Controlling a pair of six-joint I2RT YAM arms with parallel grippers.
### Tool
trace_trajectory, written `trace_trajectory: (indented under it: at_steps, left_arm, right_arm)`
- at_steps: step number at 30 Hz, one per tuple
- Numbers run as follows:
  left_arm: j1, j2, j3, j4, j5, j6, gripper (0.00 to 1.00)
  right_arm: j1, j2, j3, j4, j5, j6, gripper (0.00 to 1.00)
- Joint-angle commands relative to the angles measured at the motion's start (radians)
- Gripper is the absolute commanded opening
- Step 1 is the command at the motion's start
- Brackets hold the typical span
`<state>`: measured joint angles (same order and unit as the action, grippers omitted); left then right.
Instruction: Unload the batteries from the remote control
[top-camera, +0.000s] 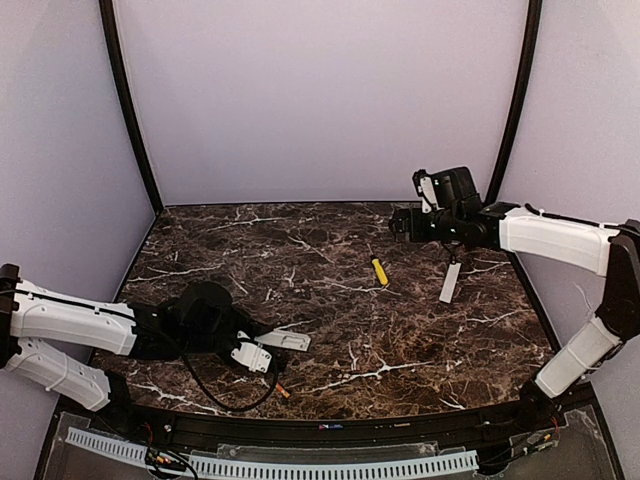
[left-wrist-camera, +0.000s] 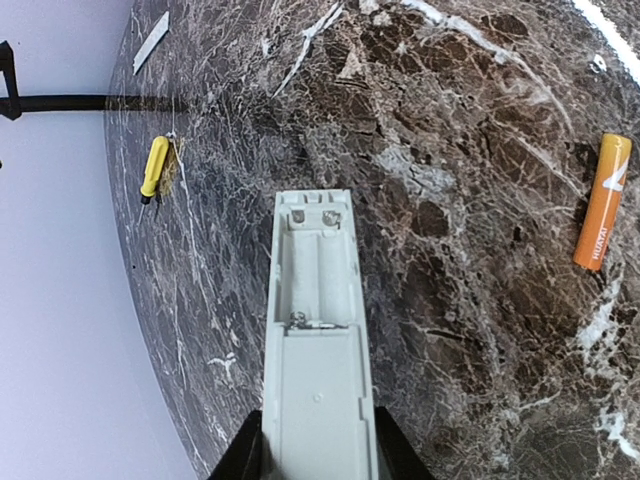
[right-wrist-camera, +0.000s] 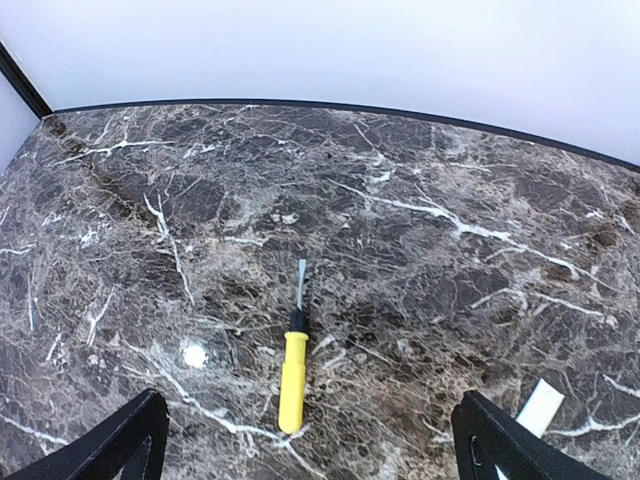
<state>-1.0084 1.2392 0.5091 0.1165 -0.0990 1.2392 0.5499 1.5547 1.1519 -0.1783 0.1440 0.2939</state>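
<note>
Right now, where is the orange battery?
Top view, left side: the orange battery lies between the near table edge and the remote control in the left gripper.

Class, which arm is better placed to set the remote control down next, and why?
Left: the left gripper holds the remote control; the right gripper hangs open far away, near the screwdriver.

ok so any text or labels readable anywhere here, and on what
orange battery: a white brand word runs along its side, beginning like "HU", the rest too blurred to read
remote control: no text visible
screwdriver: no text visible
cover strip: no text visible
</note>
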Motion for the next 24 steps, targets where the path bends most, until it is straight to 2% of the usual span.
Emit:
trace_trajectory:
  at_steps: [1,4,6,13,21,24]
  left_arm:
    - [-0.004,-0.042,-0.024,0.092,-0.037,0.030,0.00]
    - [-0.004,-0.057,-0.043,0.139,-0.054,0.038,0.00]
    - [-0.005,-0.061,-0.044,0.151,-0.059,0.037,0.00]
    - [-0.004,-0.100,-0.045,0.195,-0.074,-0.005,0.00]
    - [-0.003,-0.100,-0.034,0.298,-0.126,-0.084,0.00]
    - [0.006,-0.079,-0.012,0.328,-0.172,-0.164,0.00]
  right_arm:
    - [-0.014,-0.114,-0.113,0.036,0.120,-0.055,0.99]
    - [-0.036,-0.184,-0.199,0.111,0.225,-0.122,0.99]
    - [-0.071,-0.236,-0.260,0.184,0.242,-0.165,0.98]
    - [-0.238,-0.373,-0.635,0.653,0.191,-0.311,0.99]
    - [-0.409,-0.314,-0.817,0.911,0.082,-0.312,0.99]
    - [-0.436,-0.236,-0.889,1.107,0.045,-0.357,0.99]
